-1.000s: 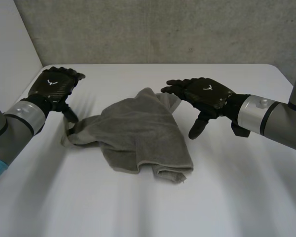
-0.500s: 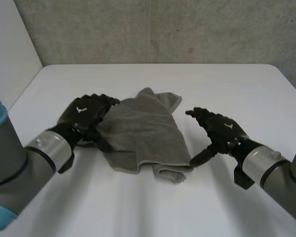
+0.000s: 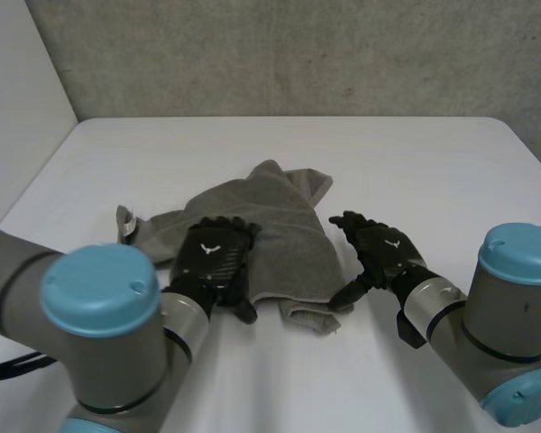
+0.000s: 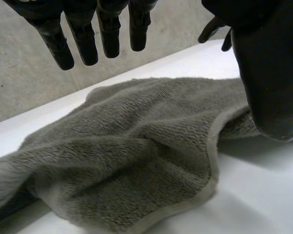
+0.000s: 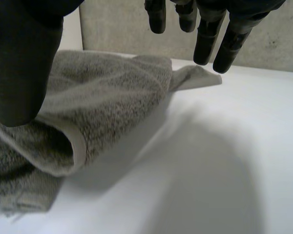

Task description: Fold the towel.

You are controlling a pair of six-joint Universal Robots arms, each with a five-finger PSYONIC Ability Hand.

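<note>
**Rumpled towel mid-table, both hands open at its near edge**

The grey towel (image 3: pixel 279 207) lies crumpled in the middle of the white table (image 3: pixel 433 162). It is loosely doubled over, with one corner trailing out to the robot's left and a thicker folded lump at its near right corner.

The left hand (image 3: pixel 213 257) is palm-down over the towel's near left part. In the left wrist view its fingers (image 4: pixel 83 39) hang straight and spread above the cloth, with the thumb well apart from them, and they grip nothing.

The right hand (image 3: pixel 383 251) is just beside the towel's near right edge, over bare table. In the right wrist view its fingers (image 5: pixel 205 44) are straight and hold nothing. Its thumb is down by the rolled hem, and I cannot tell whether it touches the cloth.

A grey wall (image 3: pixel 298 54) stands behind the table.
</note>
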